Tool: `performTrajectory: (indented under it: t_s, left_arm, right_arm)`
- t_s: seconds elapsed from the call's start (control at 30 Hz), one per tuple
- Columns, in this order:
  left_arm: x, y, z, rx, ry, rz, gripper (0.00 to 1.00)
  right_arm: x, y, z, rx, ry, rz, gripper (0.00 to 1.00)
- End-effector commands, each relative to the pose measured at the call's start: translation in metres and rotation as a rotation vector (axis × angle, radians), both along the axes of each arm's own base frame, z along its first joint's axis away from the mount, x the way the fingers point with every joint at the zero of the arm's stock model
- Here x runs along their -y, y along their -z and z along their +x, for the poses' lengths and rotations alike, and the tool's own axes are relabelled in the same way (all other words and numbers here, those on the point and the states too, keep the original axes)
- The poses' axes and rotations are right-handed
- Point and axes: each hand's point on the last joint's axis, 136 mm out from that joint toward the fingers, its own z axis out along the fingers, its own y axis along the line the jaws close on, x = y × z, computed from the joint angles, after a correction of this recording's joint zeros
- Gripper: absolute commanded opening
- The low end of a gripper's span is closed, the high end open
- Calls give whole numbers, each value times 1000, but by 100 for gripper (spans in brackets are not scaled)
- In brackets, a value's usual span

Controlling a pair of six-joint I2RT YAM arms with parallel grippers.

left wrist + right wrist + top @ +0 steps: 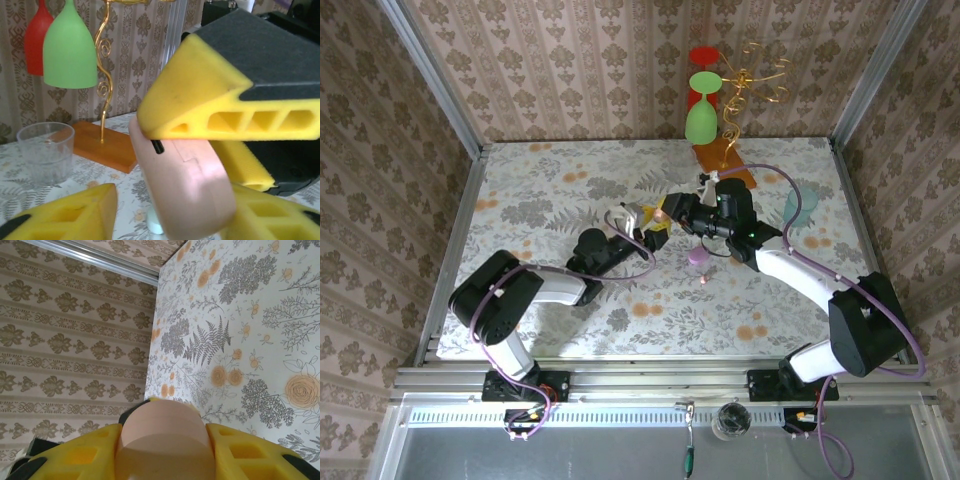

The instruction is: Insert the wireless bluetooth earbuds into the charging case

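A pale pink pebble-shaped charging case [661, 213] hangs above the middle of the table where both arms meet. My right gripper [672, 210] is shut on it, and in the right wrist view the case [162, 412] sits clamped between the two yellow fingers [75, 455]. My left gripper [175, 212] stands around the same case [190, 190]. The case rests against the left gripper's right finger [270, 215], and a gap shows to its left finger [70, 215]. A tiny pale nub, an earbud [706, 280], lies on the table next to a lilac pebble [698, 257].
A gold stand on an orange wooden base [725, 160] holds a green bell shape [701, 110] and a red one [703, 58] at the back. A clear glass [801, 205] stands left of the gold stand. A small white object [155, 222] lies under the case.
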Motion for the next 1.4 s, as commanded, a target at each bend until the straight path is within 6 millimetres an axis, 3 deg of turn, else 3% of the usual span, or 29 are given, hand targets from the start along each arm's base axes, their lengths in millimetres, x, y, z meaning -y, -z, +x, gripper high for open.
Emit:
performTrajectory:
  t_s: [0.0, 0.27, 0.6, 0.83, 1.13, 1.2, 1.37]
  left_arm:
    - [0, -13, 7, 23, -5, -36, 40]
    - [1, -16, 1, 21, 44, -40, 19]
    - [-5, -17, -16, -4, 173, -44, 21]
    - [-11, -12, -45, -48, 361, -33, 21]
    - [-14, -23, -80, -90, 528, -49, 21]
    - [-15, -24, -85, -96, 545, -50, 21]
    - [-17, -27, -90, -87, 560, -51, 22]
  right_arm:
    - [-3, 9, -6, -29, -40, 7, 38]
    - [-3, 21, -5, -52, -52, -19, 40]
    - [11, 5, -2, 96, -91, -85, 67]
    - [2, -29, -32, 315, -361, -137, 80]
    - [-5, -32, -75, 546, -661, -161, 79]
    - [-4, -41, -84, 608, -692, -172, 78]
    - [-6, -47, -96, 638, -766, -128, 66]
